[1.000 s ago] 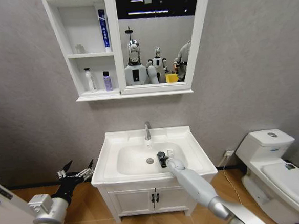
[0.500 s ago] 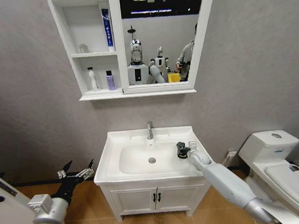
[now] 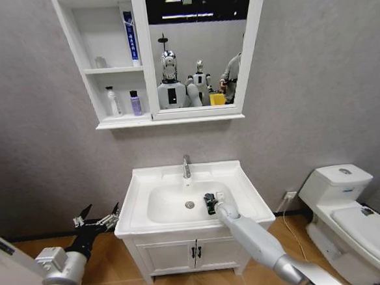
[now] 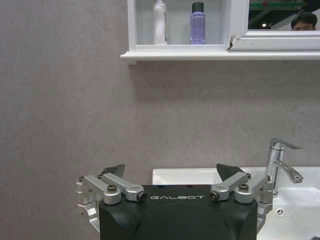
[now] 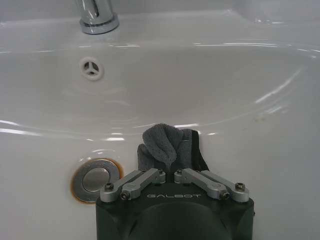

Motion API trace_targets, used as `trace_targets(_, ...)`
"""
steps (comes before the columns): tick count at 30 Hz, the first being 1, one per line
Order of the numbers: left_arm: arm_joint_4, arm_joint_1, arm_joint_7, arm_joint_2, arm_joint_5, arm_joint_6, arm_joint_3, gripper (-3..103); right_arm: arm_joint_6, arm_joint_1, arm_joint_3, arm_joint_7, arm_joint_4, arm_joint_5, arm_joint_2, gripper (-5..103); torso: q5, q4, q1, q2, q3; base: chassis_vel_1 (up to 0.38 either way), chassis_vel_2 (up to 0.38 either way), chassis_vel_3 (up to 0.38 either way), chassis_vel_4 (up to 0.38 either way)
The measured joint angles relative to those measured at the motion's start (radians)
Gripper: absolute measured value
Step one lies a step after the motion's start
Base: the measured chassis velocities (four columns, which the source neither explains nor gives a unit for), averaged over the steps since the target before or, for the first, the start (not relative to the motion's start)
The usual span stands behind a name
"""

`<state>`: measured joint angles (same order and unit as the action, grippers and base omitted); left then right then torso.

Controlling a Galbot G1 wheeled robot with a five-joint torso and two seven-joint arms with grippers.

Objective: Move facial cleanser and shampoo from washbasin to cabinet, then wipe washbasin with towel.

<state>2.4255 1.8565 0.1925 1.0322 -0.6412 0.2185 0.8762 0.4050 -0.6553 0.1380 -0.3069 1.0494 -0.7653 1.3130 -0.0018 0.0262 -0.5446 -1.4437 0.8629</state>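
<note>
The right pincer (image 3: 210, 202) is clenched on the dark grey towel (image 5: 167, 146), pressing it against the inner slope of the washbasin (image 3: 234, 174) bowl, just beside the centre drain (image 5: 95, 179) and toward the basin's right edge. "GALBOT" is printed on the pincer housing in both wrist views. The left pincer (image 3: 96, 221) hangs spread wide and empty off the washbasin's left edge, above the level of its rim. In the cabinet (image 3: 90, 71), a white bottle (image 3: 113, 101) and a purple bottle (image 3: 135, 102) stand on the lowest shelf; their labels are too small to read.
</note>
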Motion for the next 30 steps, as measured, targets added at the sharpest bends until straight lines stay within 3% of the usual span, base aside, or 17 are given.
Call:
trace_targets(4, 0.000, 0.000, 0.000, 0.000, 0.000, 0.000, 0.000, 100, -0.012, 0.036, 0.016, 0.036, -0.071, -0.030, 0.057, 3, 0.0013, 0.0005, 0.000, 0.000, 0.000, 0.000, 0.000, 0.000, 0.000)
trace_targets(11, 0.000, 0.000, 0.000, 0.000, 0.000, 0.000, 0.000, 100, 0.022, 0.089, 0.052, 0.045, -0.105, -0.205, 0.121, 3, 0.0025, 0.0017, 0.000, 0.002, 0.002, 0.000, 0.000, 0.000, 0.000)
trace_targets(16, 0.000, 0.000, 0.000, 0.000, 0.000, 0.000, 0.000, 100, 0.038, 0.108, 0.060, 0.055, -0.101, -0.266, 0.143, 3, 0.0023, 0.0002, 0.000, 0.001, 0.002, 0.000, 0.000, 0.000, 0.000)
trace_targets(22, 0.000, 0.000, 0.000, 0.000, 0.000, 0.000, 0.000, 100, 0.015, 0.127, 0.045, 0.138, -0.114, -0.313, 0.180, 3, 0.0020, 0.0000, 0.000, 0.001, 0.001, 0.000, 0.000, 0.000, 0.000)
trace_targets(26, 0.000, 0.000, 0.000, 0.000, 0.000, 0.000, 0.000, 100, 0.019, 0.129, 0.027, 0.107, -0.128, -0.285, 0.174, 3, 0.0022, -0.0003, 0.000, 0.001, 0.001, 0.000, 0.000, 0.000, 0.000)
trace_targets(30, 0.000, 0.000, 0.000, 0.000, 0.000, 0.000, 0.000, 100, 0.049, 0.105, 0.011, 0.029, -0.088, -0.235, 0.089, 3, 0.0020, 0.0006, 0.000, 0.001, 0.001, 0.000, 0.000, 0.000, 0.000)
